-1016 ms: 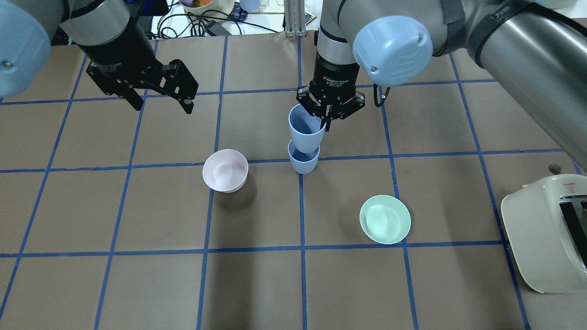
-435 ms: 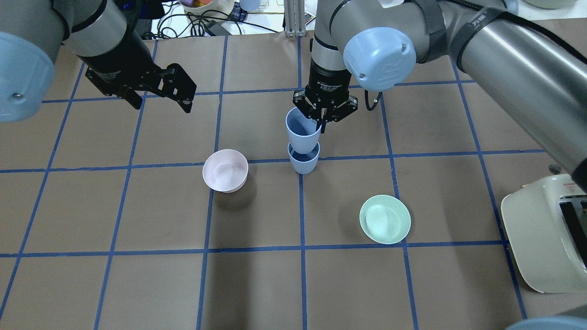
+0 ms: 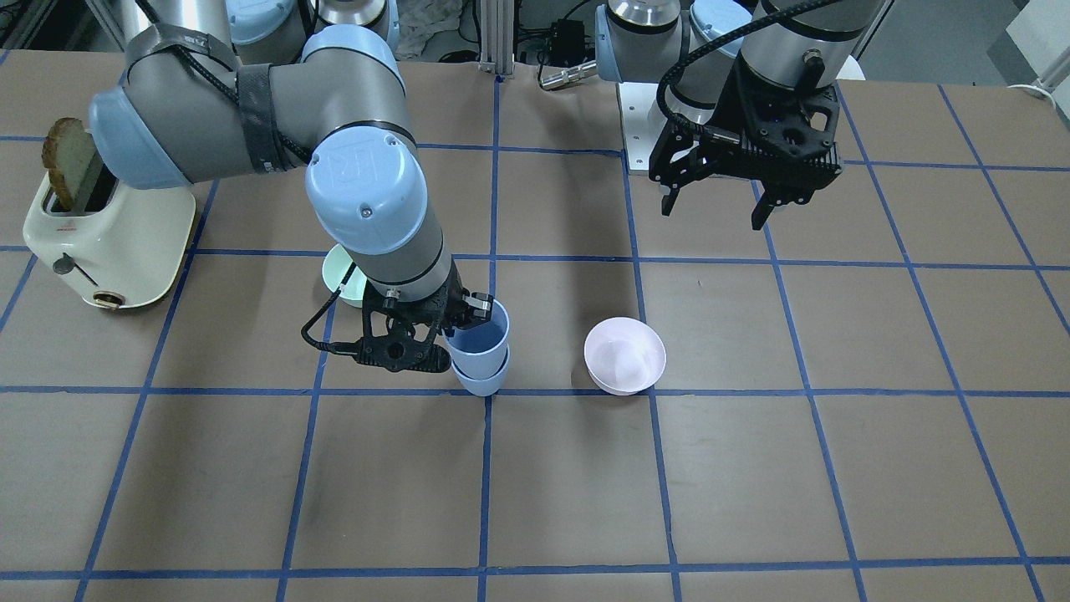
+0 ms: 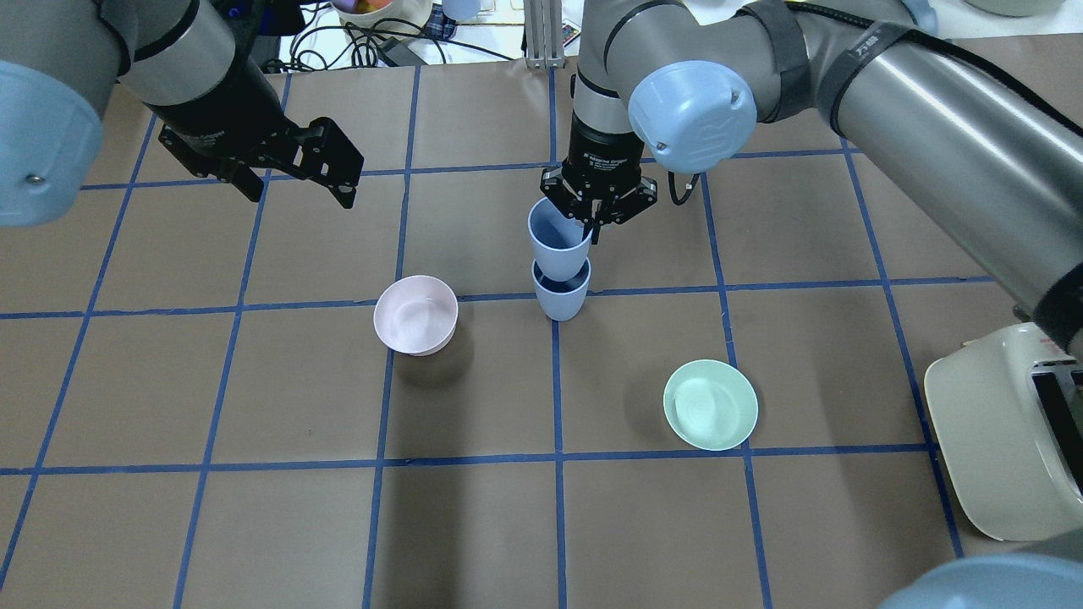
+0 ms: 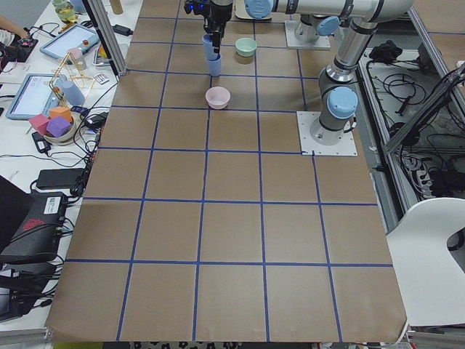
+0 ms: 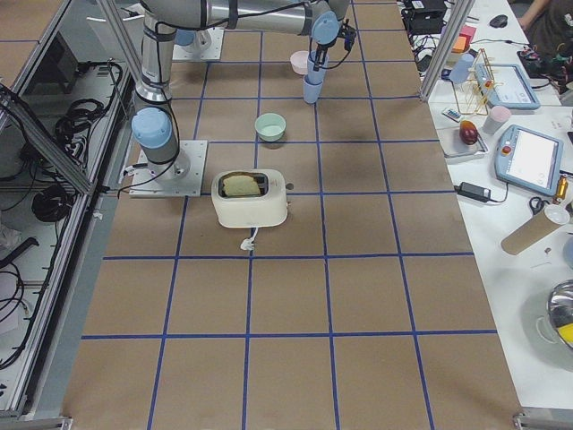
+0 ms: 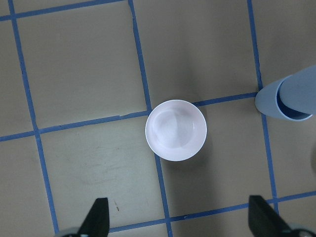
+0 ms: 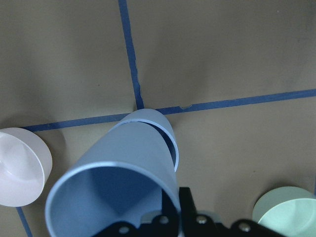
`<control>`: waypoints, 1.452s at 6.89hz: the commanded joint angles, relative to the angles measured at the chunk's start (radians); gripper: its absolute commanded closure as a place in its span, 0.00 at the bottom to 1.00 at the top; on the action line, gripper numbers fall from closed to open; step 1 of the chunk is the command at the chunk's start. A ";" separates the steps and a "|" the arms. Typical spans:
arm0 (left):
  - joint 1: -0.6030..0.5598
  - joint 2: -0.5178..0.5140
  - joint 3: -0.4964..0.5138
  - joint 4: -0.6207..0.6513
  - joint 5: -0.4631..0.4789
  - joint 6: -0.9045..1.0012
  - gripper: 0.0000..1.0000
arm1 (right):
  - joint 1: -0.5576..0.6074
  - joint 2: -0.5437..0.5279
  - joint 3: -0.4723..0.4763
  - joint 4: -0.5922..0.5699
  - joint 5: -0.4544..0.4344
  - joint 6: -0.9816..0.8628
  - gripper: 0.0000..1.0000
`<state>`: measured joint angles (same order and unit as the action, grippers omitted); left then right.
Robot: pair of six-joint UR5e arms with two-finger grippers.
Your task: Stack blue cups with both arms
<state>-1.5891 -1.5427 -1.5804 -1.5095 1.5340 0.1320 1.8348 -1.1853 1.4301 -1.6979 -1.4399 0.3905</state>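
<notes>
Right, straight to the cups: the upper blue cup (image 4: 558,239) sits upright with its base down inside the mouth of the lower blue cup (image 4: 560,298), the pair nested one in the other. From the front-facing view only a band of the lower one shows beneath the upper one's wall. The lower cup stands on the counter (image 4: 254,524), right on a crossing of the blue tape lines (image 4: 474,296).

Up top, the right end effector (image 4: 595,228) is clamped on the upper cup's rim, on the side toward the robot's right. The right wrist view shows one finger (image 8: 186,207) pressed at that rim, with the cup's open mouth filling the lower left of the view.

Over on the other side, the left end effector (image 4: 300,196) hangs above the counter, well apart from the stack, its two fingers spread wide. Its wrist view looks straight down on the pink bowl (image 4: 415,315), with both fingertips (image 7: 98,217) framing the bottom of the view.

That pink bowl sits near the cups on the robot's left, not touching them. The mint-green bowl (image 4: 710,404) lies on the robot's right, closer to the robot than the stack. Farther right still stands a cream toaster (image 3: 109,242) with a slice of bread (image 3: 67,163) sticking up from its slot.
</notes>
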 commanded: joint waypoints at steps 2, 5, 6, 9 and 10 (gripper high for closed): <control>0.000 0.000 -0.001 0.000 0.000 0.000 0.00 | -0.008 -0.016 0.003 0.015 -0.010 0.001 0.00; -0.002 0.000 -0.001 0.000 0.000 0.000 0.00 | -0.142 -0.127 0.003 0.018 -0.013 -0.050 0.00; 0.000 0.000 -0.001 0.000 0.000 0.000 0.00 | -0.202 -0.152 0.007 0.042 -0.069 -0.226 0.00; -0.002 0.000 -0.004 0.000 0.000 0.000 0.00 | -0.281 -0.287 0.090 0.113 -0.126 -0.340 0.00; -0.002 0.000 -0.004 -0.001 0.000 0.000 0.00 | -0.298 -0.307 0.089 0.168 -0.126 -0.349 0.00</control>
<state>-1.5902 -1.5432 -1.5843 -1.5102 1.5340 0.1319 1.5619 -1.4570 1.5117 -1.5774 -1.5641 0.0533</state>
